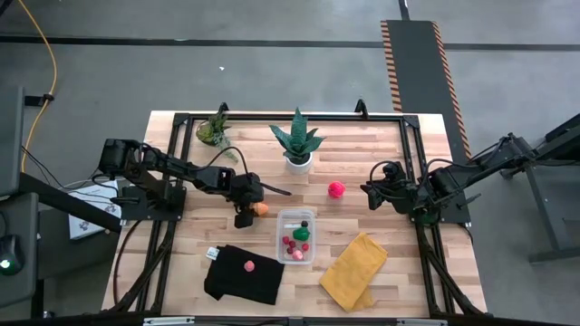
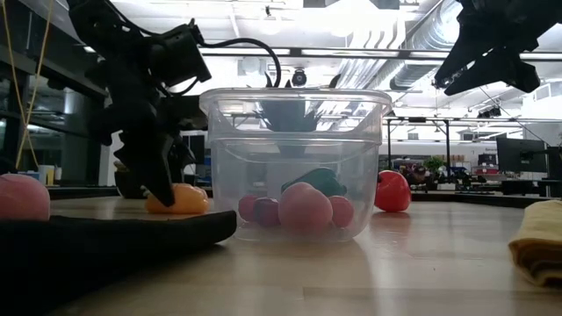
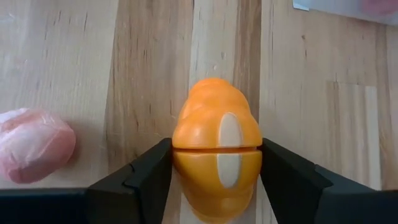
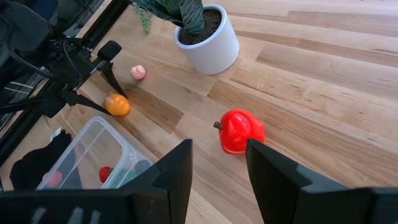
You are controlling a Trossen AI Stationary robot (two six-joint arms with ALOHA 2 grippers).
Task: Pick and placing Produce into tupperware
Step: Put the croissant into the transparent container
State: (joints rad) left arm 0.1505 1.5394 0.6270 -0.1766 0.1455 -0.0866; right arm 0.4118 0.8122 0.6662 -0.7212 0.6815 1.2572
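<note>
On the wooden table [image 1: 381, 181], my left gripper [image 3: 214, 171] pinches the orange [image 3: 217, 155] to carry it into the tupperware [image 1: 296, 235].

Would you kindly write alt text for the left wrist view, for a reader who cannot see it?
The left gripper is closed on an orange toy fruit resting on the wooden table, one dark finger against each side. A pink toy piece lies apart on the table, and a corner of the clear tupperware shows at the picture's edge.

Wooden table [image 1: 381, 154] — tupperware [image 1: 295, 235], two cloths [image 1: 243, 274], potted plants [image 1: 297, 145], scattered produce [image 1: 336, 189].
</note>
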